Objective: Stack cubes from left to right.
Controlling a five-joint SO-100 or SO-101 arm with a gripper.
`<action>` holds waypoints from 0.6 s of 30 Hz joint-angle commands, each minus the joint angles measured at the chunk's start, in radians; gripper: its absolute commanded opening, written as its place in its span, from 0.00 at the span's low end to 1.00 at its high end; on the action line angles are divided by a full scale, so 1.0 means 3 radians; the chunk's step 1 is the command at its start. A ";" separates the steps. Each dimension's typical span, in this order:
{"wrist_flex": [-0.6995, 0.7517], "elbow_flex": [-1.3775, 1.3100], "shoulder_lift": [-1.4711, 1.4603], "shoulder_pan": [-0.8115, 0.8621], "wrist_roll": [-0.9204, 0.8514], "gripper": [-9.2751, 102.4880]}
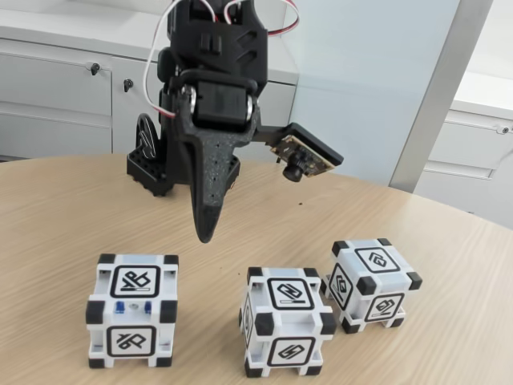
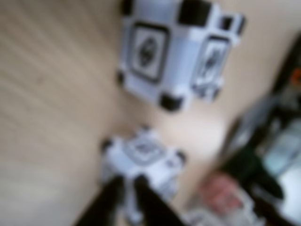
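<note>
Big round wood worktop [image 1: 72, 208], three cubes on it, none stacked yet. In fixed view: left cube [image 1: 133, 310] alone, well apart from others; middle cube [image 1: 287, 322] and right cube [image 1: 372, 282] just beside each other, maybe touching at a corner.

Black arm [image 1: 212, 88] above, behind the cubes. Gripper [image 1: 206, 233] up in the air between left and middle cube, pointing down, nothing held. Fingers look shut or nearly shut in fixed view, seen side-on tho. In wrist view gripper [image 2: 127, 181] shows two dark fingers w/ only a thin gap, nothing inside.

Step now, prob: go get first cube. To do well: open wide first, come straight down over cube, fingers on two flat sides not on corners, squeeze in the middle, lift straight up. Careful not to bump neighbour cube.

Fixed view gives all three cubes and height of gripper. Wrist view, very blurry, gives two cubes from above: big one [image 2: 176, 49] near top, smaller one [image 2: 141, 157] right at finger tips. Can't tell which cubes those are.
</note>
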 commanded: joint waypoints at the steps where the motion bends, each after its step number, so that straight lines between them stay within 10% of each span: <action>1: 0.0005 -0.0026 0.0020 0.0026 0.0087 0.08; 18: 0.0005 -0.0026 0.0020 -0.0026 -0.0036 0.08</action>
